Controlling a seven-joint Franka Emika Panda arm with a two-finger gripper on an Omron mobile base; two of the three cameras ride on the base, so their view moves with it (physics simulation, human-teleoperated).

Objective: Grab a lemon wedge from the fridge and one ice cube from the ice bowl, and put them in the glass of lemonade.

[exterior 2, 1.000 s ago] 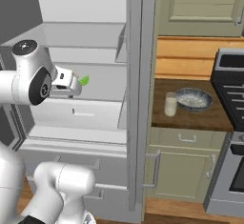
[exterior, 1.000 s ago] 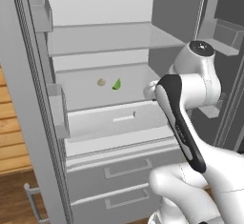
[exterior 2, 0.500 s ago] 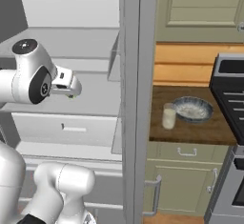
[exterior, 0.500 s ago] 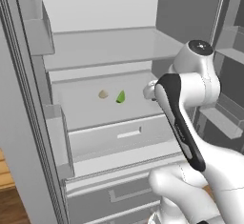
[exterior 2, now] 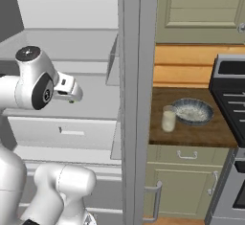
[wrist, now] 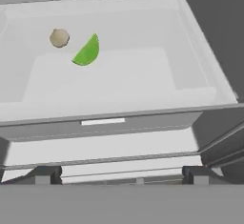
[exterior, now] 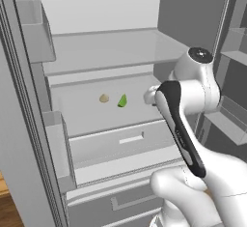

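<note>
Inside the open fridge [exterior: 111, 52], the lemon wedge [exterior: 123, 100] lies on a pale shelf just beside a small tan round item [exterior: 103, 98], which sits at the wedge's 9 o'clock in the left base view. From the camera on the hand, the wedge [wrist: 87, 51] appears as a green half-moon at about 11 o'clock in the frame, with the tan item [wrist: 59, 37] a small gap off its upper-left side; the two rest toward the back of a shallow white tray-like shelf [wrist: 157, 85] above a drawer front with a slim handle [wrist: 102, 121].

The white arm's gripper [exterior: 150, 96] hangs at the wedge's 3 o'clock in the left base view, near it but apart, holding nothing that can be seen. The two dark finger tips [wrist: 42, 175] sit far apart at the bottom corners of the hand view, so the claw reads as spread wide with nothing between its tips. In the right base view the gripper [exterior 2: 72, 97] points toward the fridge interior, left of the door's edge [exterior 2: 131, 99].

On the wooden counter [exterior 2: 191, 130] to the right of the fridge, the glass of lemonade [exterior 2: 168, 118] stands upright just beside the ice bowl [exterior 2: 193, 110], the bowl at the glass's 2 o'clock. A dark stove [exterior 2: 232, 95] borders the counter at 3 o'clock.
</note>
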